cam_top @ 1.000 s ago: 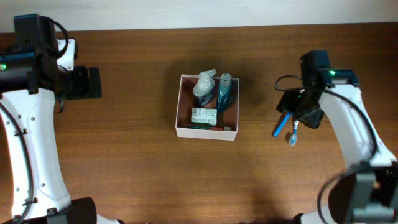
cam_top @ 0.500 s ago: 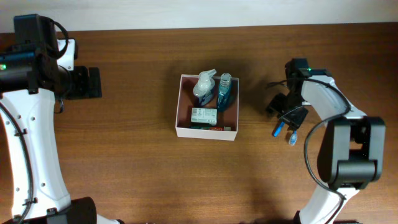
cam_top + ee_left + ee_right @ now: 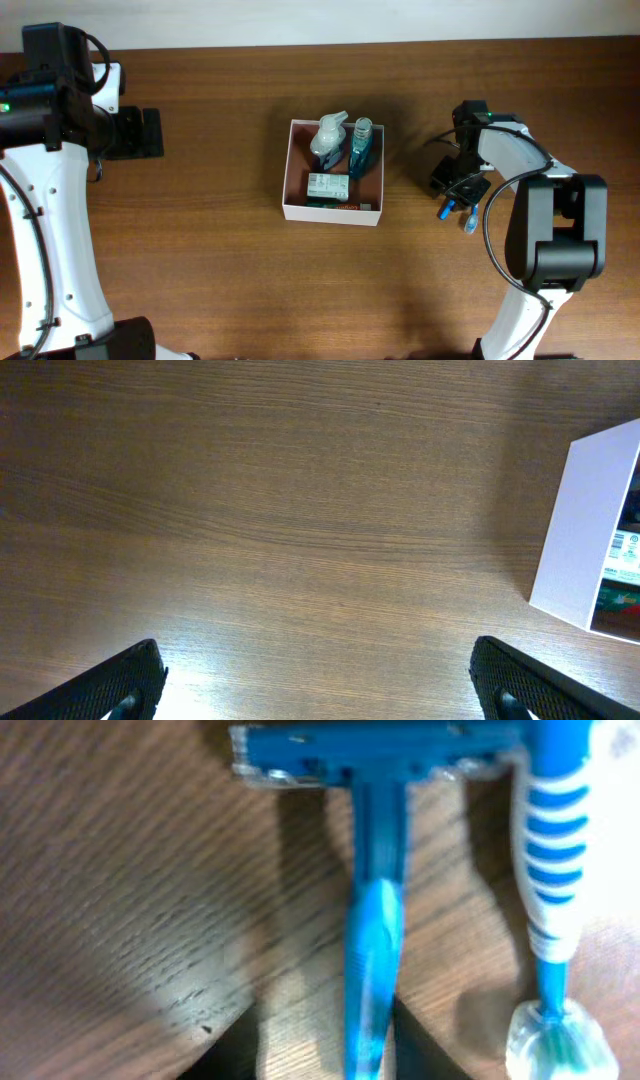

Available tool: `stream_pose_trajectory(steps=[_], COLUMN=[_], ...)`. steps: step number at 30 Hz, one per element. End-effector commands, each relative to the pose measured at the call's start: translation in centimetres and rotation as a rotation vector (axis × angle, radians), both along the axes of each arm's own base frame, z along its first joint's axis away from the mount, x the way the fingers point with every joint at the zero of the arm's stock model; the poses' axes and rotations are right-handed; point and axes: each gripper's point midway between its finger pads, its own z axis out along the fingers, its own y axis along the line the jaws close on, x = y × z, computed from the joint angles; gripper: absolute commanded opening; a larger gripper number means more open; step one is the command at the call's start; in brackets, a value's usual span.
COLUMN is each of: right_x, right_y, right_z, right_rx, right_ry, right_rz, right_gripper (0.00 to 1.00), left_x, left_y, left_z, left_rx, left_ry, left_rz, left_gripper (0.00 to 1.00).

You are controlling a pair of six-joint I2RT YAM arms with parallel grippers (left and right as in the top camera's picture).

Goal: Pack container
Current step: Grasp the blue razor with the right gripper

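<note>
My left pincer [image 3: 320, 680] hangs wide open, with nothing between its fingers [image 3: 120, 678]. Ahead of it I see bare table [image 3: 280, 510]. The container [image 3: 585, 530] lies further ahead and off to one side, turning a white wall toward me. Nothing stands between it and the pincer.

My right pincer [image 3: 458, 186] is down close over a blue razor [image 3: 375, 890]. The razor's head lies crosswise at the far end and its handle runs back toward the pincer. Just beside it, roughly parallel, lies a toothbrush [image 3: 545, 910] with a blue-and-white striped handle. Its clear-capped head is at the near end, and its handle end meets the razor's head. Dark shapes flank the razor handle at the near edge, but the wrist view is blurred. I cannot tell whether they are fingers or shadow, but this pincer is about a third open. I cannot tell whether it is still closing.

From the right pincer the container is well apart, across bare wood. It holds a pale bottle [image 3: 329, 138], a white-and-green packet [image 3: 328, 185], and a blue bottle [image 3: 360, 148] on the side nearest this pincer.
</note>
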Motion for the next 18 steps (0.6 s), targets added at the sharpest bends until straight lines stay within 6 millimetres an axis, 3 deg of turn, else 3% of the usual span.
stream_pose_trajectory(steps=[1, 6, 10, 15, 18], right_x=[-0.5, -0.8, -0.1, 1.4, 1.6], right_y=[-0.2, -0.1, 0.2, 1.3, 2.9], right_z=[-1.6, -0.7, 1.7, 7.1, 11.2], right_rx=[0.004, 0.005, 0.002, -0.004, -0.005], right_ry=[0.038, 0.037, -0.021, -0.157, -0.247], right_rz=[0.007, 0.031, 0.057, 0.141, 0.217], right_gripper=[0.25, 0.1, 0.04, 0.04, 0.04], left_x=[-0.3, -0.3, -0.3, -0.3, -0.3], left_y=[0.0, 0.0, 0.0, 0.0, 0.0], left_z=[0.9, 0.9, 0.9, 0.9, 0.9], left_rx=[-0.007, -0.007, -0.007, -0.007, -0.007], left_ry=[-0.03, -0.03, -0.03, -0.03, -0.03], left_rz=[0.009, 0.009, 0.009, 0.009, 0.009], left_gripper=[0.99, 0.99, 0.99, 0.99, 0.99])
